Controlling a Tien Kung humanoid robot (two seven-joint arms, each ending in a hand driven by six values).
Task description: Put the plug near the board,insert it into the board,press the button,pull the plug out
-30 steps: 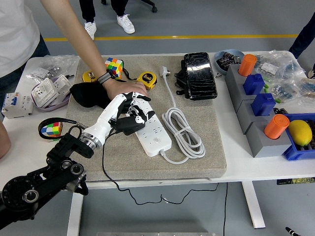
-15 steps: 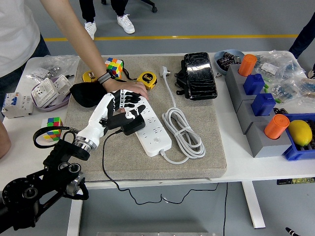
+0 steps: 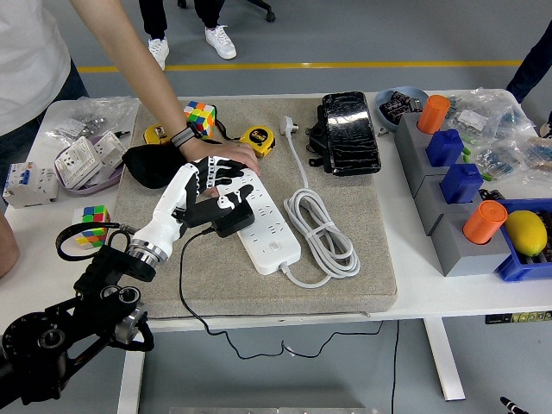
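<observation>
Single head view — high on the robot's side, facing forward and down, table [image 3: 431, 289] near edge at frame bottom, floor beyond at top.

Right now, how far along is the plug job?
The plug is at the board, so the approach looks done. The left hand grips it on the board's near-left edge while a person's hand steadies the far end. I cannot tell if it is seated. Button press and pull-out remain.

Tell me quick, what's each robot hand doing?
Left hand: closed on the black plug at the power strip.
Right hand: not in view.
</observation>
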